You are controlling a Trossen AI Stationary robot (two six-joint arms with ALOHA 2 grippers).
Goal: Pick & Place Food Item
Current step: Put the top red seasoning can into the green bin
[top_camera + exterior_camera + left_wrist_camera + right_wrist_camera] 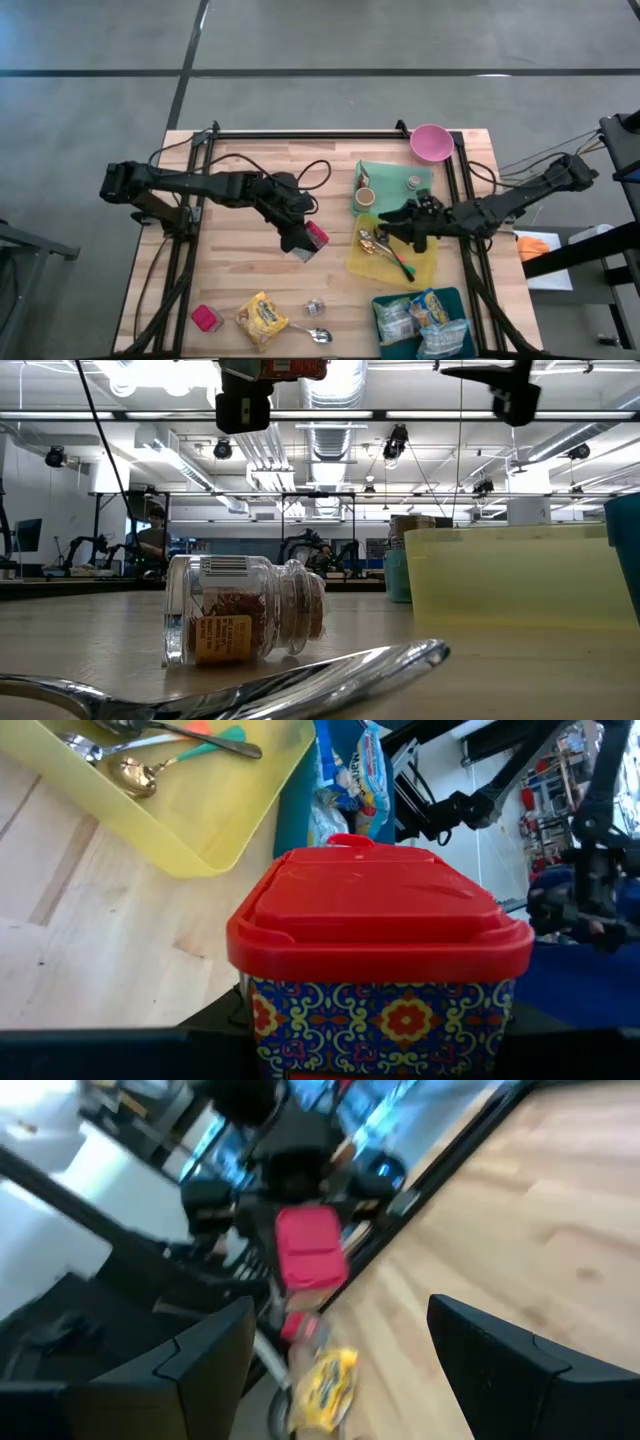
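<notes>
A tub with a red lid and a blue-and-yellow patterned body hangs above the middle of the table, with my left gripper shut on it. The tub fills the left wrist view. My right gripper stands open above the yellow tray, nothing between its fingers. It points toward the table's left, at the tub. In the low view both grippers sit high at the top edge, the left and the right. My left gripper has the tub's patterned body, beside the red lid, between its two fingers. They come from the table's left, slanting down. The picture's lower edge and the tub itself hide the fingertips. The tub is lifted clear of the table, tipped on its side, lid facing the table's right.
The yellow tray holds spoons. A green tray and a pink bowl stand behind it. A teal bin of snack packets is at the near right. A yellow packet, a small pink tub, a spice jar and a spoon lie near the front.
</notes>
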